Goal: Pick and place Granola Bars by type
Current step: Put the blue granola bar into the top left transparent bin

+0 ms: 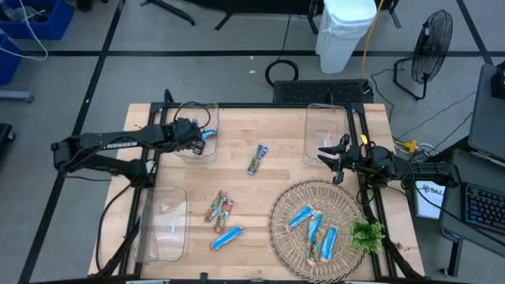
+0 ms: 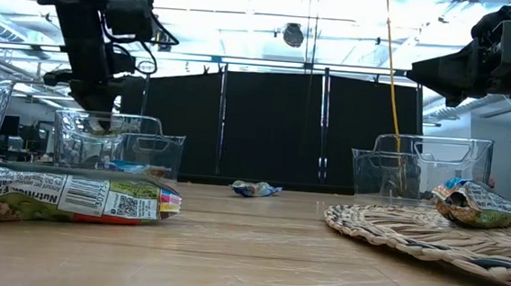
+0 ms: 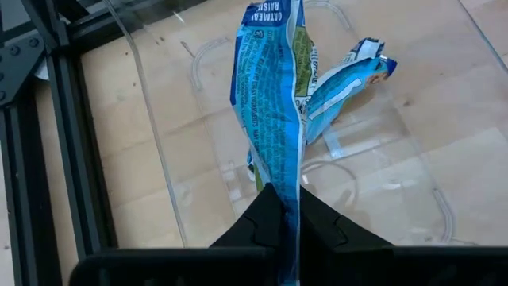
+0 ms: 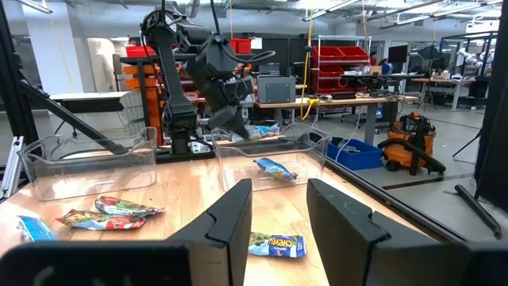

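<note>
My left pincer (image 3: 287, 208) is clamped on a blue bar (image 3: 274, 95), hanging lengthwise over the far-left bin (image 1: 207, 106) where another blue bar (image 3: 341, 79) lies just beneath; my right pincer (image 4: 279, 208) waits agape at the far right of the counter (image 1: 276, 126)

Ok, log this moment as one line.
left claw: shut on blue bar, over far-left bin | right claw: open, idle | wicker tray: bars remain
</note>
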Robot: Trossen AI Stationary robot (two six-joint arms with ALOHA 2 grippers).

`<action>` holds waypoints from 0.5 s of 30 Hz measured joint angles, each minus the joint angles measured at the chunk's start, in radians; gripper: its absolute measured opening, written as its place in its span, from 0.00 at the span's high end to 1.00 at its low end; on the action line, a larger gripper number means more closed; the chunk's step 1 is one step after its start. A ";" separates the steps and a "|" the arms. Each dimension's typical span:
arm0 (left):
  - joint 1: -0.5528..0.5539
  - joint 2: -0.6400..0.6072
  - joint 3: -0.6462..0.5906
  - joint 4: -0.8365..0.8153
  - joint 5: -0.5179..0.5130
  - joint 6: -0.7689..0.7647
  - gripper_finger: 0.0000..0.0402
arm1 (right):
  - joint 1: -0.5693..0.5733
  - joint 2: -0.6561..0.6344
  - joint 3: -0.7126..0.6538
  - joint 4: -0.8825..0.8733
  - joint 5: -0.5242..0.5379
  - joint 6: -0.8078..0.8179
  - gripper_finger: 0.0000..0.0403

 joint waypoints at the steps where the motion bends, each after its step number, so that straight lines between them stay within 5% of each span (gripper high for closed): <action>1: 0.000 0.000 0.000 0.000 0.000 0.000 0.95 | 0.000 0.000 0.000 0.000 0.000 0.000 0.72; 15: 0.000 0.000 0.000 0.017 0.000 0.005 0.97 | 0.000 0.000 0.000 0.000 0.000 0.000 0.72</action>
